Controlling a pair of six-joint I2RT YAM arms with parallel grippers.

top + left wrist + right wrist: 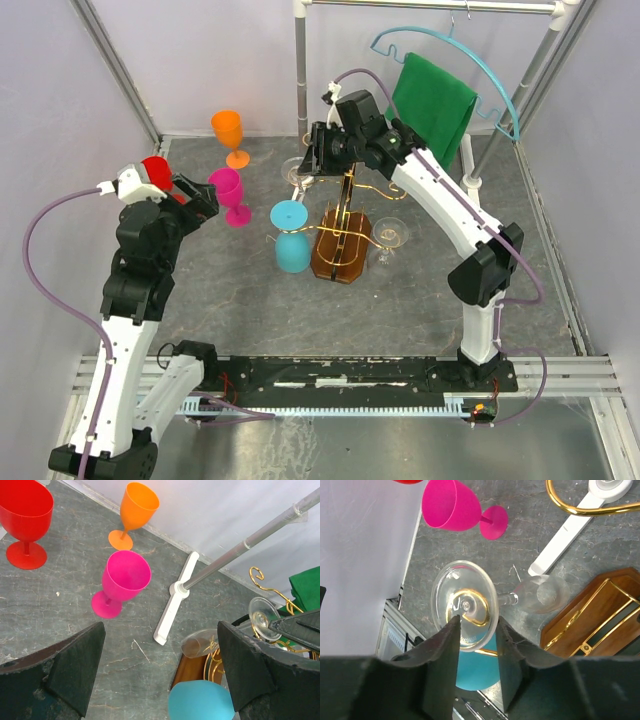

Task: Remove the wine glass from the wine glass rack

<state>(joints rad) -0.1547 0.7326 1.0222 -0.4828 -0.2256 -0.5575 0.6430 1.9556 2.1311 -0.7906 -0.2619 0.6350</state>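
Observation:
The wine glass rack stands mid-table on its brown wooden base, with gold wire arms. A clear wine glass hangs upside down from a gold curl at the rack's back left. Seen from above in the right wrist view, its round foot sits over the curl and its bowl points away. My right gripper hovers at this foot with its jaws narrowly apart, and the foot's near edge shows in the gap. My left gripper is wide open over bare table left of the rack, holding nothing.
A blue glass and a second clear glass also hang on the rack. Pink, orange and red glasses stand at the left. Behind the rack is a grey clothes rail with a green cloth.

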